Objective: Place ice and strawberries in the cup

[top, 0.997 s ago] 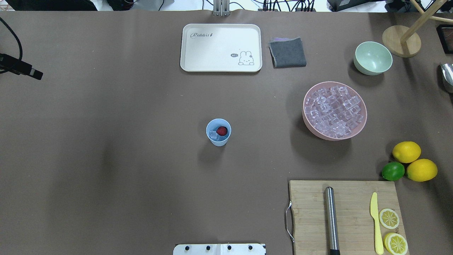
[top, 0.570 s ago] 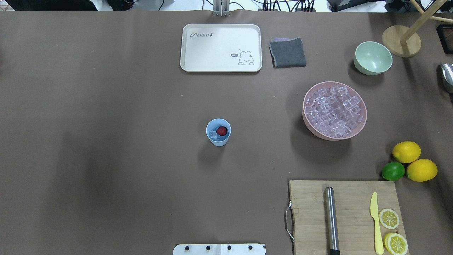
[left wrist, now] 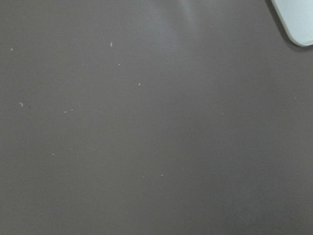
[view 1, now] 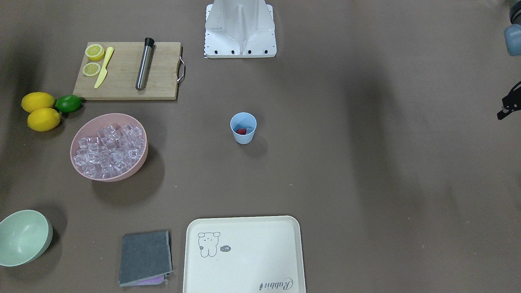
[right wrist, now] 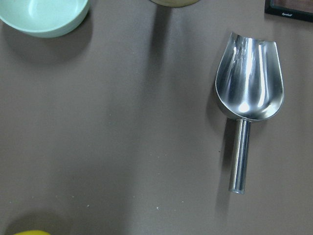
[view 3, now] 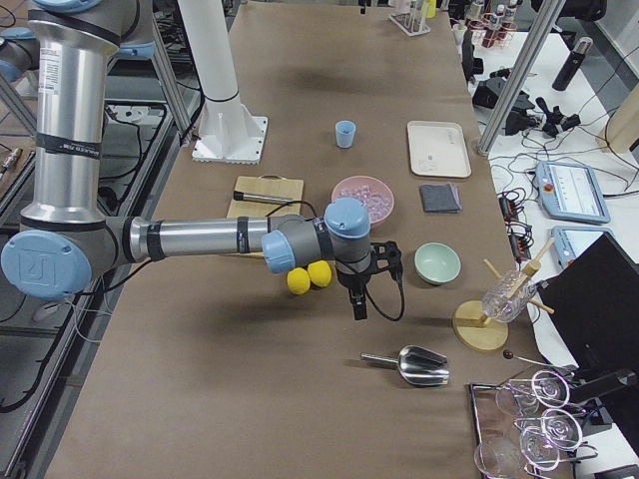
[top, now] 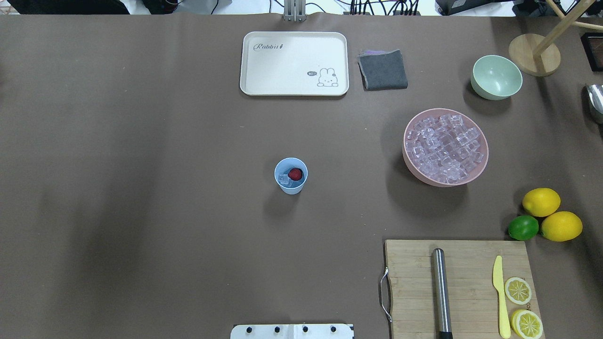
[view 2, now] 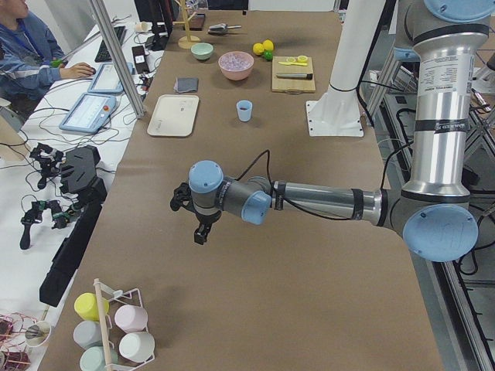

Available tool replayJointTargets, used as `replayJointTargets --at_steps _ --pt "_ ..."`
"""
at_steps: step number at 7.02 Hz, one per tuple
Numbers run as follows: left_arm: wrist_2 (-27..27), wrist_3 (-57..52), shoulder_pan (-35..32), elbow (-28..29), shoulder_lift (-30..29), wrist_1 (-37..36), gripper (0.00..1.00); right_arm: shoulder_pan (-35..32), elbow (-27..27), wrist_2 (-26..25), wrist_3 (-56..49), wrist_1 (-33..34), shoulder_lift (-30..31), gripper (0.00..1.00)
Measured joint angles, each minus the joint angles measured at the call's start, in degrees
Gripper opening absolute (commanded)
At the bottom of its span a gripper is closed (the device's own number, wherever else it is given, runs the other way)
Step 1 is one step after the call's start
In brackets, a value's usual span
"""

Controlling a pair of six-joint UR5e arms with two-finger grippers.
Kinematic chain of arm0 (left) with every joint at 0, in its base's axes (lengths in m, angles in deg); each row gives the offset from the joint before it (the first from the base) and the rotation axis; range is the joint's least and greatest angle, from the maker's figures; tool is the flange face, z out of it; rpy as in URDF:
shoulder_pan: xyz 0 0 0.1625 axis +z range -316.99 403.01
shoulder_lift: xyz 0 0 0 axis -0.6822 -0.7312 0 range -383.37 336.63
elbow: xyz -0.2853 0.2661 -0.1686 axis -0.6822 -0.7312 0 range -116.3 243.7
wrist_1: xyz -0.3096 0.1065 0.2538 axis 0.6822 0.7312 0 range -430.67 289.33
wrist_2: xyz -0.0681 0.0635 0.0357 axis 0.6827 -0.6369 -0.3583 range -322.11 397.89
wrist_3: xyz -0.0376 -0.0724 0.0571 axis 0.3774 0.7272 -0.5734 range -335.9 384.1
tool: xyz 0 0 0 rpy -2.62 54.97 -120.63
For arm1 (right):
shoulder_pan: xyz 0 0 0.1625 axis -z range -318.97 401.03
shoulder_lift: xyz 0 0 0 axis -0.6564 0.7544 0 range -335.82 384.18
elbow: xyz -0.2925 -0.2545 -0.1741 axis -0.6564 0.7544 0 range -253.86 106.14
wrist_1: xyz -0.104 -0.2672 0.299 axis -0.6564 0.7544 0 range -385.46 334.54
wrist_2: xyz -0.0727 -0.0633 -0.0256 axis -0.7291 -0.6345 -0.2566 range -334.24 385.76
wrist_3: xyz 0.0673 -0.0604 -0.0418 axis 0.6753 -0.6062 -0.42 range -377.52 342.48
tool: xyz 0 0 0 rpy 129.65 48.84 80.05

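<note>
The light blue cup [top: 290,175] stands upright mid-table and also shows in the front-facing view [view 1: 243,128]. Inside it lie a red strawberry [top: 295,174] and a clear ice cube [top: 283,179]. Many more ice cubes [top: 445,147] fill the pink bowl [top: 481,165] to its right. My left gripper [view 2: 200,234] hangs over bare table far off the cup's left. My right gripper [view 3: 358,307] hangs beside the lemons, near a metal scoop [right wrist: 249,83]. Neither gripper's fingers show in its wrist view, and I cannot tell whether they are open or shut.
A cream tray [top: 294,63], a grey cloth [top: 382,69] and a pale green bowl [top: 496,76] sit at the far side. Two lemons [top: 541,201] and a lime [top: 523,227] lie at right, by a cutting board [top: 414,282] with a metal rod and knife.
The left gripper's tip, seen at the overhead view's left edge one second ago, has moved out of that view. The cup and its contents have not moved.
</note>
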State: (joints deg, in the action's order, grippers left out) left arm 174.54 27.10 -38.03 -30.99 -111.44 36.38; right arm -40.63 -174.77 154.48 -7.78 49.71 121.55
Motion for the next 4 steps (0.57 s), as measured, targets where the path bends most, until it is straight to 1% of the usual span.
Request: replayJointTargets --at_steps 4 --pt "-0.14 -0.01 -2.26 -0.55 2.10 0.03 0.97 0.09 0.49 -0.82 0.58 0.03 -1.16 1.00"
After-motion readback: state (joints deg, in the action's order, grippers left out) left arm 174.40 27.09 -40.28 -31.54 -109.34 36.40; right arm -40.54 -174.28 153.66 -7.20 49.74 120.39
